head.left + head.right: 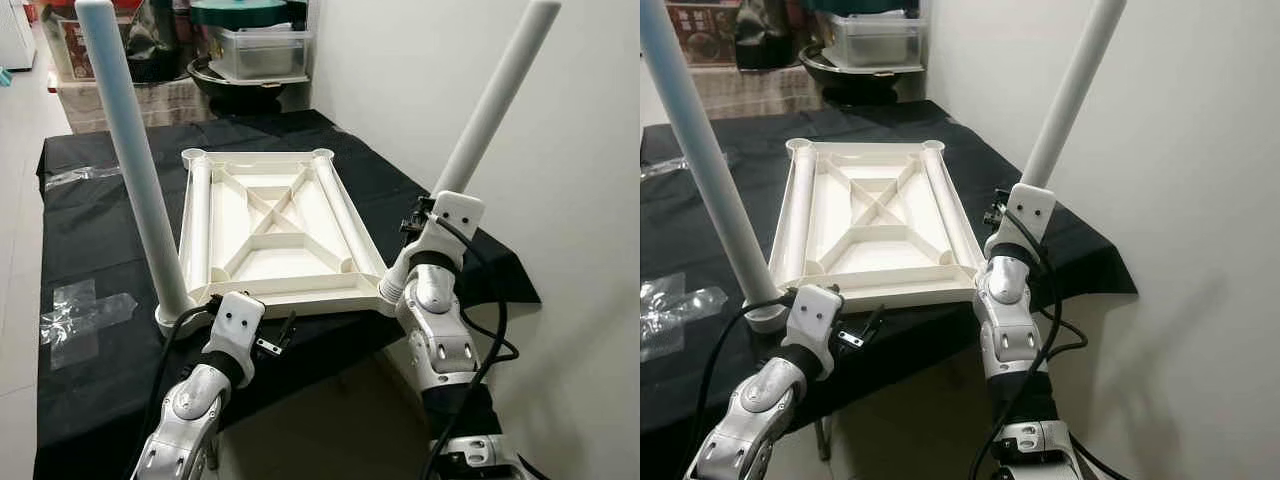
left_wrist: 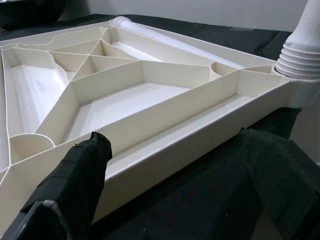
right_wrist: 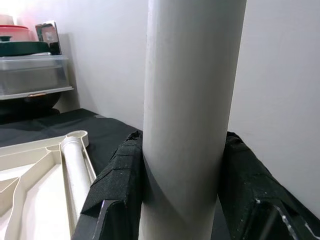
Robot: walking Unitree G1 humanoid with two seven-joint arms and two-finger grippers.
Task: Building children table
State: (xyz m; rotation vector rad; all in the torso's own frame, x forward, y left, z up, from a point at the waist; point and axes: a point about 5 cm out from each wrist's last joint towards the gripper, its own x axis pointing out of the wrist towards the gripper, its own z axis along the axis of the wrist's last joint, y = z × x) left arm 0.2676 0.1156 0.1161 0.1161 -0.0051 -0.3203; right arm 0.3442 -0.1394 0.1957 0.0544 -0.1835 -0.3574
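Observation:
A white children's table top [image 1: 270,262] lies upside down on a black cloth. One pale leg [image 1: 130,160] stands in its near left corner socket. Another leg [image 1: 495,105] rises slanted from the near right corner, and my right gripper [image 3: 182,150] is shut around its lower part, just above the socket. My left gripper [image 2: 175,150] is open at the near rim of the table top [image 2: 165,150], right of the left leg, holding nothing. Two more legs [image 1: 200,215] [image 1: 345,215] lie inside the top along its long sides.
The black cloth [image 1: 100,210] covers a low table whose front edge is right before me. Crumpled clear plastic [image 1: 80,315] lies on the cloth at the left. Plastic boxes and a dark bowl [image 1: 255,50] stand behind. A white wall [image 1: 560,150] is close on the right.

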